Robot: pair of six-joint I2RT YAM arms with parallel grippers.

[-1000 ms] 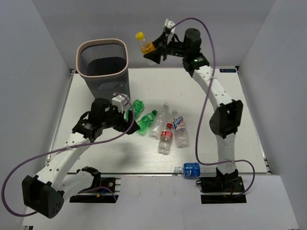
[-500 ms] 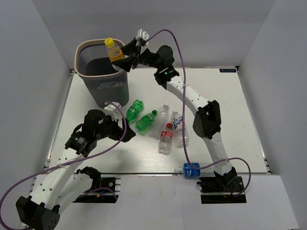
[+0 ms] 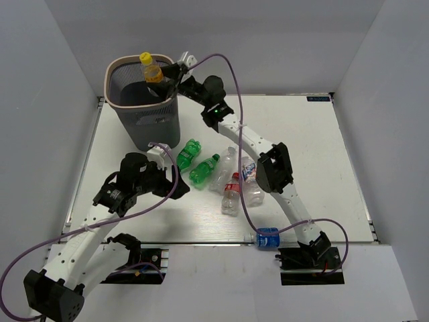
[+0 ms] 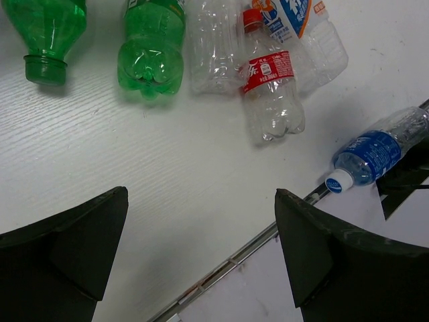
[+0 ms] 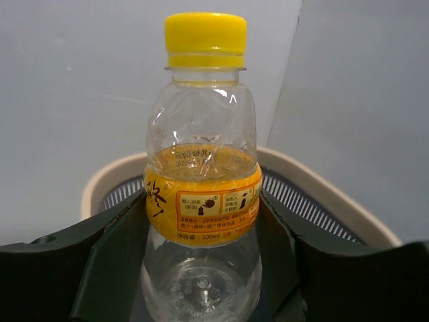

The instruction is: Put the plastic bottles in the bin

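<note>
The left gripper (image 4: 201, 231) is held wide apart and empty on the near side of the bin (image 3: 151, 124), over bare table (image 3: 322, 154). It is now drawn a little back from where it was a second ago. Farthest from the bin, a blue-labelled bottle (image 3: 268, 237) is seen lying at the table's near edge. Between that and the bin, five bottles lie close together: a green bottle (image 3: 188, 153) nearest the bin, a second green bottle (image 3: 203, 169), a clear bottle (image 3: 224, 168), a red-labelled bottle (image 3: 231, 193) and a white-labelled bottle (image 3: 251, 176). Open tabletop is left to the bin's right. The right gripper (image 5: 201, 228) is letting go of the yellow-capped bottle (image 5: 203, 201), cap uppermost, above the bin's mouth. A second ago this bottle was held high to the bin's right.
</note>
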